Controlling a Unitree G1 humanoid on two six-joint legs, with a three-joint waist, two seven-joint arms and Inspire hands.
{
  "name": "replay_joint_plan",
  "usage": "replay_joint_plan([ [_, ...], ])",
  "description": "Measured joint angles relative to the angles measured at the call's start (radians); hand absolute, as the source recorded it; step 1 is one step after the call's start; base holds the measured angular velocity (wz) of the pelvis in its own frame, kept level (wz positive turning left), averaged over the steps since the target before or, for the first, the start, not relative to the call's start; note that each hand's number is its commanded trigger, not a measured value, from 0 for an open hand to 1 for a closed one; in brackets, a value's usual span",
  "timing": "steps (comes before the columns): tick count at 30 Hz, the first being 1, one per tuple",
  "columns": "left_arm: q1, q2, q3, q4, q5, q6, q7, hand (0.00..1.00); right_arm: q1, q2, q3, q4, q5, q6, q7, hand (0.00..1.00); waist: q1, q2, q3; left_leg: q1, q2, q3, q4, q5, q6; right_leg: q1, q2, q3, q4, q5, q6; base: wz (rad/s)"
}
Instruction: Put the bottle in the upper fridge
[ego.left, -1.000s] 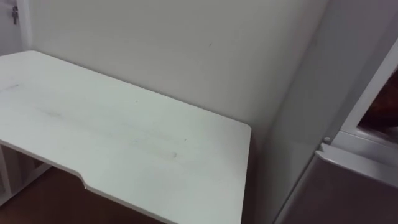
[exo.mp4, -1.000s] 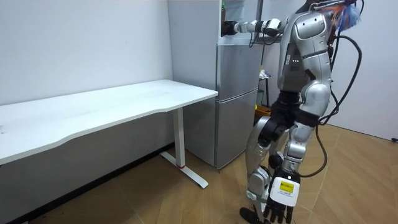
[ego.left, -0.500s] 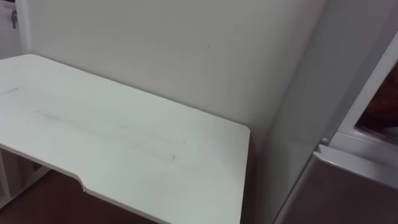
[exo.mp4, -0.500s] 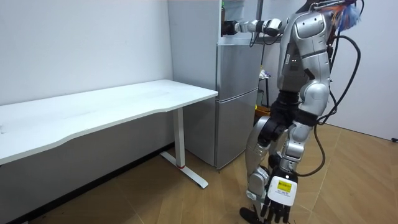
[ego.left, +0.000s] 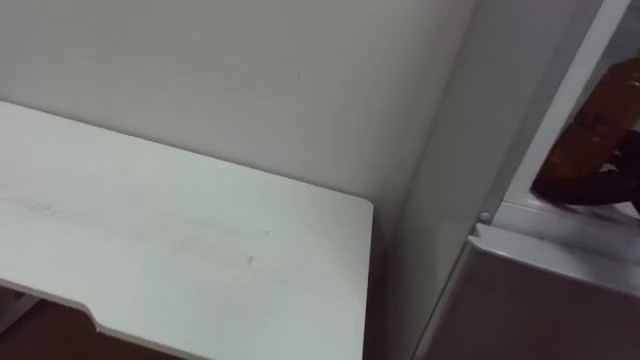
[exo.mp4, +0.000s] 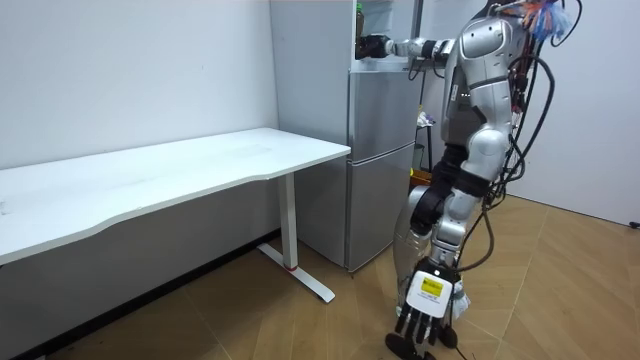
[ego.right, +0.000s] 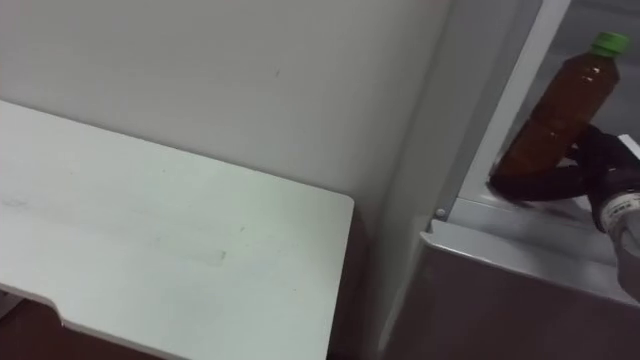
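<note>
A brown bottle (ego.right: 562, 112) with a green cap stands upright just inside the open upper fridge compartment (ego.right: 520, 215). My right hand (ego.right: 603, 165) reaches in from the right, its dark fingers curled round the bottle's lower part. In the left eye view the bottle (ego.left: 598, 135) shows at the right edge. The room view has me standing in front of the grey fridge (exo.mp4: 380, 150), right hand (exo.mp4: 372, 46) stretched into its top section. Down by my legs hangs my left hand (exo.mp4: 425, 318), fingers relaxed and holding nothing.
A white desk (ego.right: 150, 240) stands against the wall, its end close to the fridge's side. The lower fridge door (ego.right: 500, 300) is closed. In the room view, wooden floor (exo.mp4: 300, 330) lies open between the desk (exo.mp4: 180, 170) and me.
The head camera has swung right, bringing the bottle and my right hand in the fridge into view. In the room view my torso has turned and the hanging left hand has swung slightly left.
</note>
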Motion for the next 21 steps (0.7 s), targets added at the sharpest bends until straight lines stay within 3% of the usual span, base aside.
replay_joint_plan([
  [7, -0.011, -0.025, 0.002, 0.031, 0.002, 0.001, 0.003, 0.0, 0.025, 0.0, -0.077, -0.017, -0.007, 0.0, -0.005, 0.0, -0.025, 0.017, 0.0, 0.013, 0.0, 0.016, -0.005, 0.0, 0.003, 0.005, -0.001, 0.012, 0.0, 0.0, 0.0, -0.05],
  [19, -0.018, -0.026, 0.002, 0.031, -0.001, -0.001, 0.005, 0.0, 0.04, 0.0, -0.091, -0.053, -0.043, -0.001, -0.041, 0.0, -0.054, 0.031, -0.0012, 0.028, 0.001, 0.036, -0.009, 0.0, 0.003, 0.007, 0.001, 0.046, -0.001, 0.001, -0.002, -0.06],
  [21, -0.018, -0.027, 0.003, 0.031, -0.001, -0.001, 0.007, 0.0, 0.105, 0.0, -0.129, -0.122, -0.035, -0.009, -0.052, 0.0, -0.051, 0.035, -0.0077, 0.034, 0.001, 0.039, -0.019, 0.0, 0.004, 0.009, 0.001, 0.053, -0.002, 0.001, -0.002, -0.06],
])
